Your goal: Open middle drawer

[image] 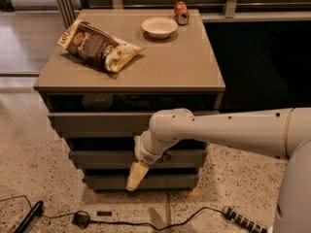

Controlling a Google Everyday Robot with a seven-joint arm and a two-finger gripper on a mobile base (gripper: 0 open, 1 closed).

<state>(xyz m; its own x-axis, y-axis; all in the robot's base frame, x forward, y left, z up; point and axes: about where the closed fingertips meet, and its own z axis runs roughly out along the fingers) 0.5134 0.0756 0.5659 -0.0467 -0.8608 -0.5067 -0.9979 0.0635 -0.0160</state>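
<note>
The grey cabinet (131, 76) has three stacked handleless drawer fronts. The middle drawer (97, 158) is the plain grey front between the taller top front (92, 123) and the shorter bottom front (160, 181). It stands out only slightly, with a dark gap above it. My white arm reaches in from the right, across the drawer fronts. My gripper (136, 175) points down, its pale tip in front of the middle drawer's lower edge and the gap above the bottom drawer. The arm hides the centre of the middle drawer.
On the cabinet top lie a brown chip bag (99, 45), a white bowl (159, 26) and a red can (181, 12). On the speckled floor are a black cable and plug (82, 220) and a power strip (243, 221). A dark counter stands to the right.
</note>
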